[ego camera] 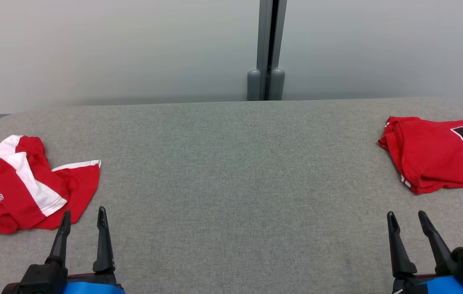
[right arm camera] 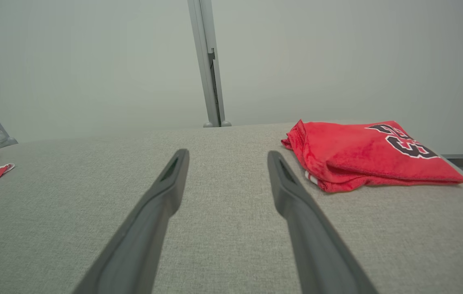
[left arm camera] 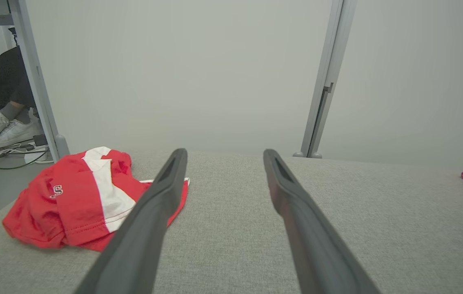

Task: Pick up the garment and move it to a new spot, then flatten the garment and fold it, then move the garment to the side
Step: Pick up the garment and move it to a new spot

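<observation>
Table [ego camera: 231,163]: broad bare middle, room to spread. Crumpled shirt [ego camera: 23,188] at the table's left end, near its rim; folded jersey [ego camera: 439,159] at its right end. I would pinch a raised fold and lift inward. Left tool [ego camera: 84,211] and right tool [ego camera: 406,214]: fingers apart, empty.

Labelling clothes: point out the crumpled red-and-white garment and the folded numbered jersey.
crumpled garment [ego camera: 11,196], head view, red cloth left of its white stripe
folded jersey [ego camera: 427,155], head view, plain red cloth beside the number

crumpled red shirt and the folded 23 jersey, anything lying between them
No: bare grey tabletop runs between the crumpled shirt and the folded jersey, as the head view shows.
</observation>
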Robot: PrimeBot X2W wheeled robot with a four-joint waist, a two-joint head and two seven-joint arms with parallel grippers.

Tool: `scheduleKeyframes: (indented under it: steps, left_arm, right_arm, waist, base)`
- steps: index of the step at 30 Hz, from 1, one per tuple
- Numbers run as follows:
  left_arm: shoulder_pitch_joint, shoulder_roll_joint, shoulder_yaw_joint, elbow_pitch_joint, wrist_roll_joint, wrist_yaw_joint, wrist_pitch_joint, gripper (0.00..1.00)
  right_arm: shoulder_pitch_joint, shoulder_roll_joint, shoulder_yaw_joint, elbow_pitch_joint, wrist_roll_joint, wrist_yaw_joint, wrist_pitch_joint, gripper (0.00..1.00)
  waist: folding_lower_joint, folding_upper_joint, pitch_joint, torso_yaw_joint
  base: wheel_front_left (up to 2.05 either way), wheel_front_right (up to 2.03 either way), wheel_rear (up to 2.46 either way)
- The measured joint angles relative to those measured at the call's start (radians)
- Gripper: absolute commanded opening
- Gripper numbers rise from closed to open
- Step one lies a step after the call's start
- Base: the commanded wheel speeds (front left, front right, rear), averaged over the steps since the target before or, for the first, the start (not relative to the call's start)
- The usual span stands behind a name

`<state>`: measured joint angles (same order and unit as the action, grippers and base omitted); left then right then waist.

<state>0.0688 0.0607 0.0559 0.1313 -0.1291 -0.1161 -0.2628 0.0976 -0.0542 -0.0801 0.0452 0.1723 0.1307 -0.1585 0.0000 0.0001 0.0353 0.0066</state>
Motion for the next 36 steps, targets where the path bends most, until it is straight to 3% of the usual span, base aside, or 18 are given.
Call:
scheduleKeyframes:
  steps: [15, 36]
  left_arm:
    - [0.003, -0.002, 0.025, 0.0, 0.006, 0.001, 0.0, 1.0]
    - [0.008, 0.007, 0.067, 0.0, 0.0, 0.033, 0.0, 1.0]
  right_arm:
    - [0.011, 0.003, 0.033, 0.002, -0.005, 0.0, -0.002, 1.0]
    - [0.028, 0.004, 0.078, 0.021, 0.018, 0.0, -0.019, 1.0]
  waist:
    - [0.0, 0.0, -0.004, 0.054]
    - [0.0, 0.0, -0.004, 0.285]
  base:
    - [0.0, 0.0, 0.0]
    - [0.0, 0.0, 0.0]
